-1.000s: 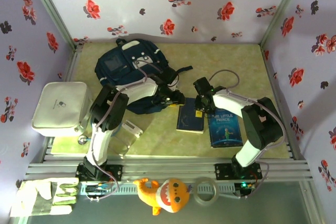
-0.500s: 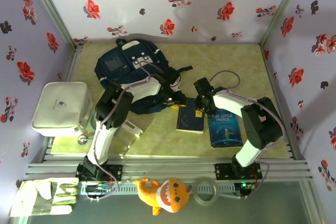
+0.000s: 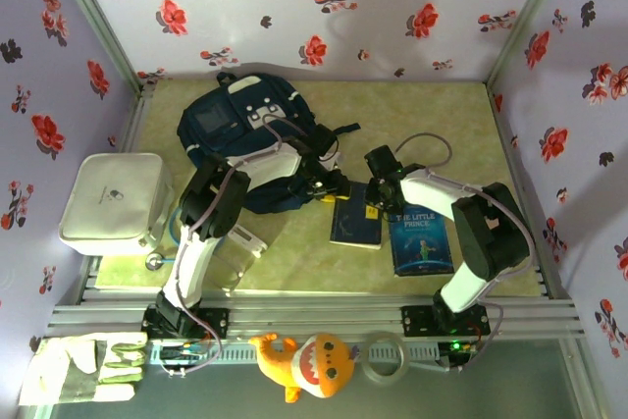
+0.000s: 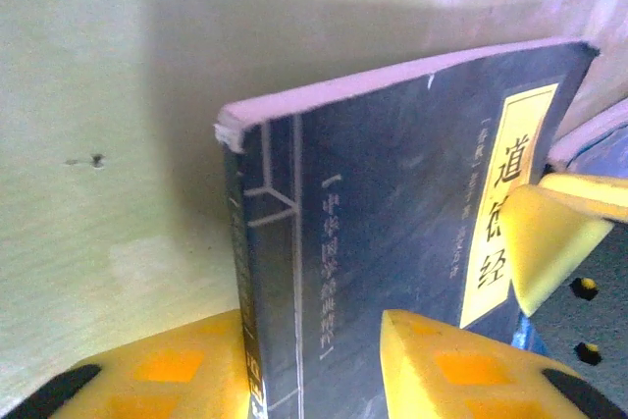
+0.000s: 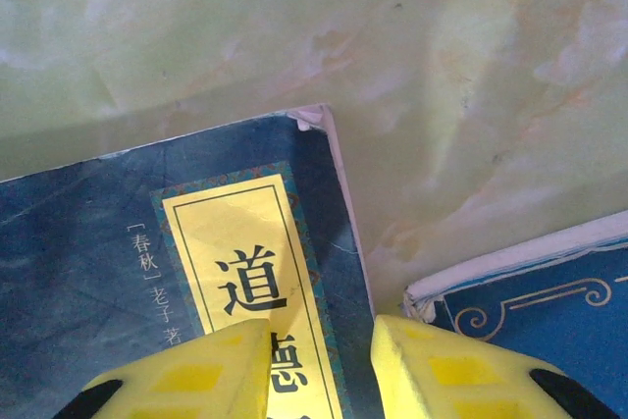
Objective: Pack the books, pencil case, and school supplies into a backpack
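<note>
A navy book [image 3: 355, 225] with a yellow title strip lies flat on the table, right of the navy backpack [image 3: 235, 125]. My left gripper [image 3: 333, 186] reaches across the backpack to the book's left edge. Its jaws are open, astride the spine [image 4: 257, 272]; one finger [image 4: 177, 370] rests against the spine and the other sits over the cover. My right gripper [image 3: 379, 200] stands open over the same book's [image 5: 147, 233] far right corner, with one finger [image 5: 196, 375] over the yellow strip. The brighter blue Little Prince book [image 3: 420, 239] lies just to the right.
A white flat case [image 3: 110, 198] sits at the left edge, with a small white object [image 3: 245, 239] near the left arm. A glove [image 3: 83, 365], an orange plush toy [image 3: 312, 365] and a tape roll [image 3: 385, 355] lie on the near ledge. Floral walls enclose the table.
My left gripper has slid right from the backpack onto the navy book's spine edge, and its jaws have narrowed a little. The right gripper has barely shifted. The books have stayed put.
</note>
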`<state>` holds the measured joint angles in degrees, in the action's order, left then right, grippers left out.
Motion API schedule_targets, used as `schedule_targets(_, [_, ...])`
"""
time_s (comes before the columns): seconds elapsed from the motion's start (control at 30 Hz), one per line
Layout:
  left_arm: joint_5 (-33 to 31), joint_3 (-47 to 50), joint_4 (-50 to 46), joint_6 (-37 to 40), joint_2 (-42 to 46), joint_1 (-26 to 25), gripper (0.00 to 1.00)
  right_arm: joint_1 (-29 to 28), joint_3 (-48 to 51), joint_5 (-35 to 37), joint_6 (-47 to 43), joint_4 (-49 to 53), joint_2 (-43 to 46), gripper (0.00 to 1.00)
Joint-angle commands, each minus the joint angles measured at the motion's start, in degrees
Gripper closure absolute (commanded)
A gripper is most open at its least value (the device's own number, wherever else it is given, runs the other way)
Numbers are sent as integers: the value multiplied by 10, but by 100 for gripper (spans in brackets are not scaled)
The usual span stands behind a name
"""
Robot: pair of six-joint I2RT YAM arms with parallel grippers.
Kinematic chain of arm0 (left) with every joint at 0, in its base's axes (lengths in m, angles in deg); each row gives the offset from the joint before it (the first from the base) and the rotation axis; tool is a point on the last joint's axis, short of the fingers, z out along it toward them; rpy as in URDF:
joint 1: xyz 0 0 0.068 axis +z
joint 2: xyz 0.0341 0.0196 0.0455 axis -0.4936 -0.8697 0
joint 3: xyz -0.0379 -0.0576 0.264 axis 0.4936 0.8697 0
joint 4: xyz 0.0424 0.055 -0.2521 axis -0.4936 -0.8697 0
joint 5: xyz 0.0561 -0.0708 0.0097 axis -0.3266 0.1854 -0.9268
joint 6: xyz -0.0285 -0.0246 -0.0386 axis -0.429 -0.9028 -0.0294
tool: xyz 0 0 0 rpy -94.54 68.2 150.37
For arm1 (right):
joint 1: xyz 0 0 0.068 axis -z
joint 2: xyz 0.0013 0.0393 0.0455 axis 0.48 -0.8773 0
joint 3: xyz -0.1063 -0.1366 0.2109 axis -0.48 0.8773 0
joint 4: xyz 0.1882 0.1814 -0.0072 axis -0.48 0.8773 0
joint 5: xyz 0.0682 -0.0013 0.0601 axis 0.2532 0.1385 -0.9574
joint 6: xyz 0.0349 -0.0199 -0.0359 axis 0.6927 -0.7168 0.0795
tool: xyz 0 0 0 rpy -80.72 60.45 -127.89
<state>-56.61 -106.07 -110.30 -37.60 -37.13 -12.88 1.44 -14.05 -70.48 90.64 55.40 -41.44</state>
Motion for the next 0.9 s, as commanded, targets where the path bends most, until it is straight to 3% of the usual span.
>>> schedule_targets(0.0, [48, 8, 62, -37, 45, -3, 66, 3, 29, -35, 15, -42, -24, 67])
schedule_targets(0.37, [55, 16, 90, -58, 38, -3, 71, 7, 34, -37, 23, -54, -22, 68])
schedule_targets(0.63, [55, 10, 97, -55, 44, 2, 86, 14, 45, -38, 33, -66, -1, 67])
schedule_targets(0.77, [49, 30, 122, -70, 69, 20, 99, 22, 43, -41, 5, -70, 26, 62])
schedule_targets(0.87, [33, 43, 123, -67, 97, 38, 100, 30, 36, -55, -20, -74, 49, 56])
